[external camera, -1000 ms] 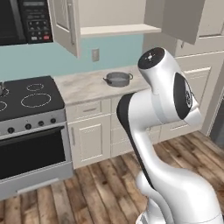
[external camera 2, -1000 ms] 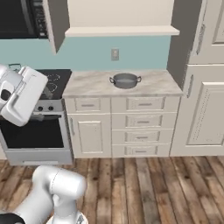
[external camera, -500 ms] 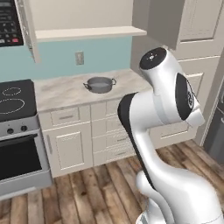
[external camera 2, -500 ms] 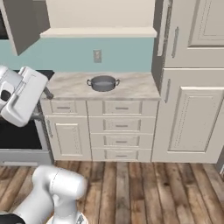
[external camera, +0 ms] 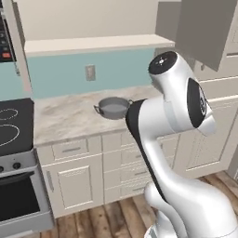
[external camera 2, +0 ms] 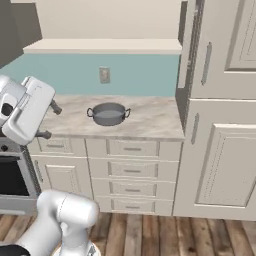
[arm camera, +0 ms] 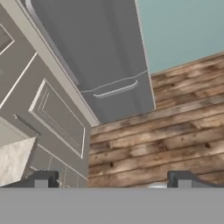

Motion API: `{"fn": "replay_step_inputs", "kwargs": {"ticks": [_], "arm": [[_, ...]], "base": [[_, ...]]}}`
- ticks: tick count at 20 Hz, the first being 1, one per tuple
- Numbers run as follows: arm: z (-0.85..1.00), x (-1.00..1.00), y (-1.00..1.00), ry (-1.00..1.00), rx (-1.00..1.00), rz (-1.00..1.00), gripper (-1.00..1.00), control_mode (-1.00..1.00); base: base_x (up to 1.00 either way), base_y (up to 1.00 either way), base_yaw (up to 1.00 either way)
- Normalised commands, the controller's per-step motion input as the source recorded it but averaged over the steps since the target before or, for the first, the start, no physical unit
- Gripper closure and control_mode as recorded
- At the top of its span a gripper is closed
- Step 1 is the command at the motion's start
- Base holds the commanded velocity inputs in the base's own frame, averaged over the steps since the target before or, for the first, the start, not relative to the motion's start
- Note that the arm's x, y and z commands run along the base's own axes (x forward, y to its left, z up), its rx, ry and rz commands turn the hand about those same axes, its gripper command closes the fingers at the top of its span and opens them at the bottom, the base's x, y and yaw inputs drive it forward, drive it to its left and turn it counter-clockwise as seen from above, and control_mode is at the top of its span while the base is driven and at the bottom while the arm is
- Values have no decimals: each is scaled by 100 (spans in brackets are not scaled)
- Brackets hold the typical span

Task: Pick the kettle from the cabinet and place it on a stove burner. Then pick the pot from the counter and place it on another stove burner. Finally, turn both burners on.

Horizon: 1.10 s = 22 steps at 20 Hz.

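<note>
**Pot on counter, fingers wide and empty**

Gripper [arm camera: 109, 179]: fingertips [arm camera: 41, 178] spread wide, nothing between them. Ahead of the fingers: wood floor [arm camera: 166, 127] and a grey fridge [arm camera: 100, 57]. Pot [external camera: 113, 107] sits upright on the counter [external camera: 65, 118], well apart from the fingers, below the open cabinet shelf [external camera: 93, 44]. Stove [external camera: 11, 130] at counter's left end.

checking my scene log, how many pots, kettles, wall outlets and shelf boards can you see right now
pot: 1
kettle: 0
wall outlet: 1
shelf board: 1
total: 3
</note>
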Motion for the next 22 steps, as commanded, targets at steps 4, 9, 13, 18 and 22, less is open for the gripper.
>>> {"fn": "replay_step_inputs", "kwargs": {"ticks": [4,9,13,18,22], "arm": [[0,0,0,0,0,0,-100,100],[0,0,0,0,0,0,-100,100],[0,0,0,0,0,0,-100,100],[0,0,0,0,0,0,-100,100],[-1,0,0,0,0,0,-100,-100]], "base": [[100,-1,8],[100,-4,8],[92,-10,7],[64,-8,4],[4,0,0]]}}
